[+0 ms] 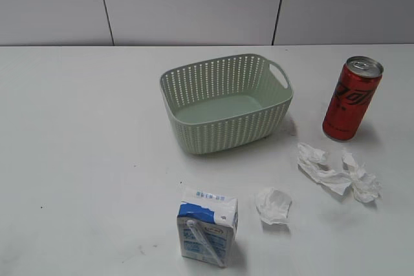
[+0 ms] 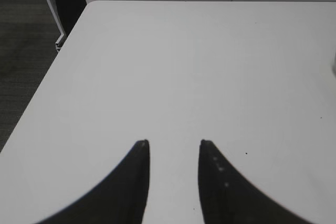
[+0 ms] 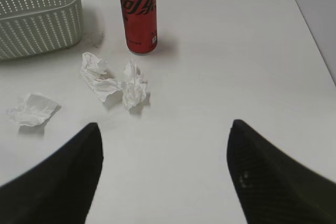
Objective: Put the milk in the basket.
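Observation:
The milk [image 1: 206, 227], a small blue-and-white carton with a wrapped straw on its side, stands near the table's front edge in the exterior view. The pale sage-green basket [image 1: 194, 141] sits behind it near the table's middle and is empty; its corner shows in the right wrist view [image 3: 37, 30]. Neither arm shows in the exterior view. My left gripper [image 2: 173, 142] is open and empty over bare table. My right gripper [image 3: 165, 127] is wide open and empty, with the paper and the can ahead of it. The milk is out of both wrist views.
A red soda can [image 1: 351, 98] stands right of the basket, also in the right wrist view [image 3: 137, 11]. Crumpled white paper [image 1: 338, 172] lies in front of it [image 3: 118, 82], and a smaller wad [image 1: 273, 205] lies right of the milk [image 3: 32, 109]. The table's left edge [image 2: 37, 98] borders dark floor.

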### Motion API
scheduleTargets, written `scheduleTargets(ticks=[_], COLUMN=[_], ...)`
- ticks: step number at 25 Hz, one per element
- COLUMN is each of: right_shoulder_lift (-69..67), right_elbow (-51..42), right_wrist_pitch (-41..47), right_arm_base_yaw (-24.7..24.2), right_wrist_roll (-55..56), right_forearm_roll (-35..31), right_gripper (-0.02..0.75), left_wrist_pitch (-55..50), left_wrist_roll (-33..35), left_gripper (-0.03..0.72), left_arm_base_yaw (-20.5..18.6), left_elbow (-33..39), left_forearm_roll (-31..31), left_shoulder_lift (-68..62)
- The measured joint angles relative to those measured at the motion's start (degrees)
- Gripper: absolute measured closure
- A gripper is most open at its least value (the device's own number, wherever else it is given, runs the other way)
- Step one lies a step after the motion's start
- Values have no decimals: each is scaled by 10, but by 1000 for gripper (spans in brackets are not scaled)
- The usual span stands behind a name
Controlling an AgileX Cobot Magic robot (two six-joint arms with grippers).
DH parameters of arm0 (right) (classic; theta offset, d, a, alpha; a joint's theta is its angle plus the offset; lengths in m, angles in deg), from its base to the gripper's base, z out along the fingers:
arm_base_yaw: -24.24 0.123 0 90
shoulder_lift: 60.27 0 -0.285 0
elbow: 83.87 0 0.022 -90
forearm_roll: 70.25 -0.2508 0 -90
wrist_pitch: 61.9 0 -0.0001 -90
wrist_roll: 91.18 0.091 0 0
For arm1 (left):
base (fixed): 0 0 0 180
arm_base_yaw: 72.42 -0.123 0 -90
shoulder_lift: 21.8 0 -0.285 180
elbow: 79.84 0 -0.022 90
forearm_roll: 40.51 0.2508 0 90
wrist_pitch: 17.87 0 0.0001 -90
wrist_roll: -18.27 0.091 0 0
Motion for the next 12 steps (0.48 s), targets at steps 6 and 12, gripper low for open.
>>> scheduleTargets(ticks=[6, 12], right_shoulder_lift=[0, 0], right_elbow=[0, 0], right_wrist_pitch=[0, -1], right_arm_base_yaw=[0, 0], right_wrist_roll=[0, 0], right_forearm_roll=[0, 0], right_gripper=[169, 168], left_wrist_pitch=[0, 0], left_wrist_roll=[0, 0], left_gripper=[453, 453], left_arm_base_yaw=[0, 0], left_elbow=[0, 0], left_forearm_roll=[0, 0], left_shoulder_lift=[0, 0])
